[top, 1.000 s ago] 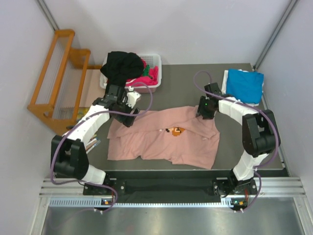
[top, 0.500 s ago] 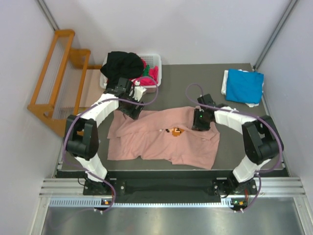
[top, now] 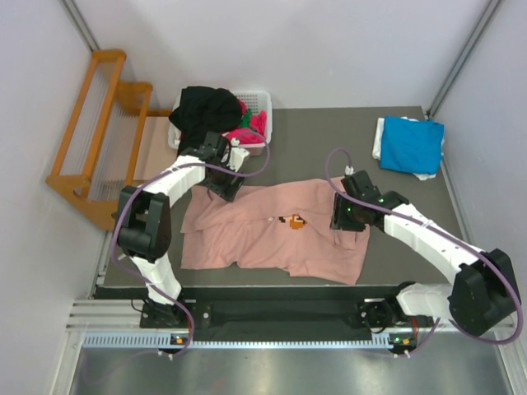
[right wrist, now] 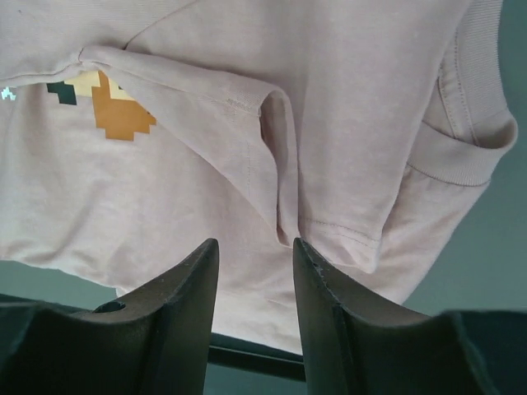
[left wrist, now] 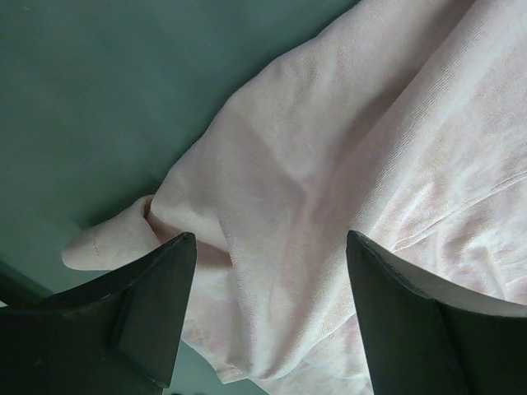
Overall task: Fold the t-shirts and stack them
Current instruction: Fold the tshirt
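A dusty salmon-pink t-shirt [top: 272,239] lies spread and creased in the middle of the table, its small orange print [top: 296,220] facing up. My left gripper [top: 224,186] hangs over the shirt's back left corner, open wide. In the left wrist view a rumpled fold of pink cloth [left wrist: 288,189] lies below the left gripper [left wrist: 270,251], ungripped. My right gripper [top: 346,216] is over the shirt's right side, open with a narrower gap. The right wrist view shows the right gripper [right wrist: 255,251] above a sleeve fold [right wrist: 276,164], with the print [right wrist: 119,113] to the left. A folded blue t-shirt [top: 412,144] lies at the back right.
A white slatted basket [top: 262,100] at the back left holds a black shirt [top: 206,111], a magenta one [top: 241,135] and a green one [top: 259,122]. A wooden rack [top: 95,123] stands left of the table. Grey walls close in behind and to the right.
My right gripper has moved nearer, from the shirt's back right edge onto its right side, with the elbow swung out right. My left gripper shifted right to the shirt's back left corner.
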Robot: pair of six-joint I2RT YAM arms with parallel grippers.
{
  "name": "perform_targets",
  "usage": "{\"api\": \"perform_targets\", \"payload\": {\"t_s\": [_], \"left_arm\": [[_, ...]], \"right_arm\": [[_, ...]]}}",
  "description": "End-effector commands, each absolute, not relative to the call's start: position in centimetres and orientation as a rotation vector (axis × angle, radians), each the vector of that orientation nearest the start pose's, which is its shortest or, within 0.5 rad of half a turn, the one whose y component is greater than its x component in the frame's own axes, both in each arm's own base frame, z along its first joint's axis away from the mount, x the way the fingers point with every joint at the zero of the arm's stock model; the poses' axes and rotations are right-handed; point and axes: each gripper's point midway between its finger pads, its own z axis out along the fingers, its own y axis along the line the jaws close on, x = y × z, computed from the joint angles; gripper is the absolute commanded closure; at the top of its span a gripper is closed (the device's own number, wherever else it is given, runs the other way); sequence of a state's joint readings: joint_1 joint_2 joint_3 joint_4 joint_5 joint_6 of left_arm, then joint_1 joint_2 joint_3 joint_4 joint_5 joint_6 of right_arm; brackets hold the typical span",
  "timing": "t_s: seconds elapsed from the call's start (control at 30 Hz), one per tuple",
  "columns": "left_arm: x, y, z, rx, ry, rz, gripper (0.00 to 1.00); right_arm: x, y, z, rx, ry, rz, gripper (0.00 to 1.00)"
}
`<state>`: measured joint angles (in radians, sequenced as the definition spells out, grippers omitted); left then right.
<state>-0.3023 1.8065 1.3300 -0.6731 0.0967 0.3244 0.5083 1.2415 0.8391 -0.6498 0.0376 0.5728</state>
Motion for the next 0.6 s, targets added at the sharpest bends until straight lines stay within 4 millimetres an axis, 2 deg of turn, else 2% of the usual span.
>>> {"api": "perform_targets", "payload": {"t_s": [0.0, 0.13, 0.17, 0.23, 0.27, 0.33, 0.43, 0.57], "left_arm": [[38.9, -12.5, 9.1, 0.850, 2.495, -0.104, 0.22], [38.7, -12.3, 9.5, 0.856, 2.491, -0.089, 0.22], [38.5, -12.2, 9.5, 0.855, 2.494, -0.085, 0.22], [38.4, -12.1, 10.0, 0.863, 2.479, -0.072, 0.22], [38.2, -11.9, 9.9, 0.864, 2.482, -0.064, 0.22], [38.0, -11.7, 10.4, 0.867, 2.470, -0.055, 0.22], [37.5, -11.3, 10.7, 0.877, 2.460, -0.038, 0.22], [37.2, -10.8, 11.0, 0.887, 2.452, -0.009, 0.22]], "right_arm": [[23.2, 14.4, 9.3, 0.102, 2.645, 0.275, 0.58], [27.2, 13.9, 10.3, 0.097, 2.576, 0.168, 0.58], [28.3, 14.1, 9.5, 0.104, 2.576, 0.157, 0.58], [30.3, 14.1, 9.6, 0.124, 2.556, 0.150, 0.61], [31.1, 14.0, 8.6, 0.135, 2.573, 0.131, 0.62], [32.7, 13.6, 8.6, 0.163, 2.563, 0.124, 0.64], [34.3, 13.1, 8.2, 0.184, 2.549, 0.091, 0.64], [34.9, 12.4, 7.2, 0.207, 2.564, 0.072, 0.67]]}}
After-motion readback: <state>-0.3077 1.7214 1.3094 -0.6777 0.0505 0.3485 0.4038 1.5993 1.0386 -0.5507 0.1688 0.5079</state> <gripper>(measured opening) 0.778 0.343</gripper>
